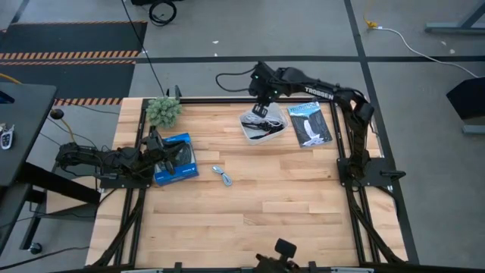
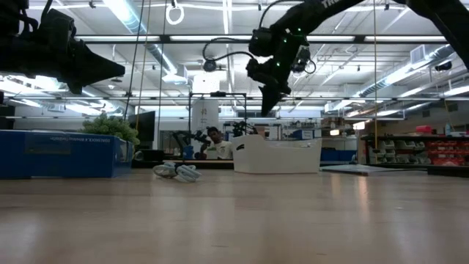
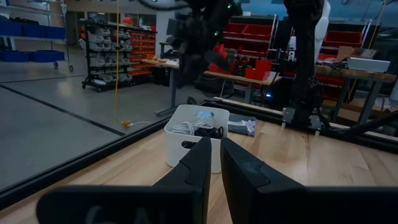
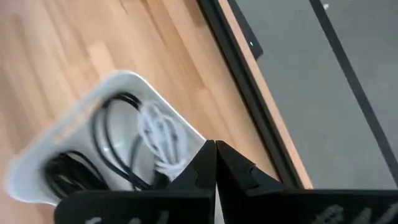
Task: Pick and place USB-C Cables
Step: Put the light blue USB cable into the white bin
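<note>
A white tray [image 1: 262,126] stands at the table's far middle. Inside it lie black bundled cables [image 4: 106,134] and a white cable [image 4: 158,134]; the left wrist view shows the same pile [image 3: 200,129]. One more pale grey cable [image 1: 222,176] lies loose on the wood, also visible in the low view [image 2: 176,171]. My right gripper [image 1: 261,105] hangs shut above the tray's far side [image 2: 267,103], holding nothing. My left gripper [image 1: 161,146] is shut and hovers over the blue box [image 1: 176,159], clear of it.
A flat black-and-blue packet [image 1: 311,123] lies right of the tray. A green plant [image 1: 164,111] sits at the far left corner. The black frame rail [image 1: 227,99] runs along the far edge. Bare wood spreads over the table's near half [image 1: 258,220].
</note>
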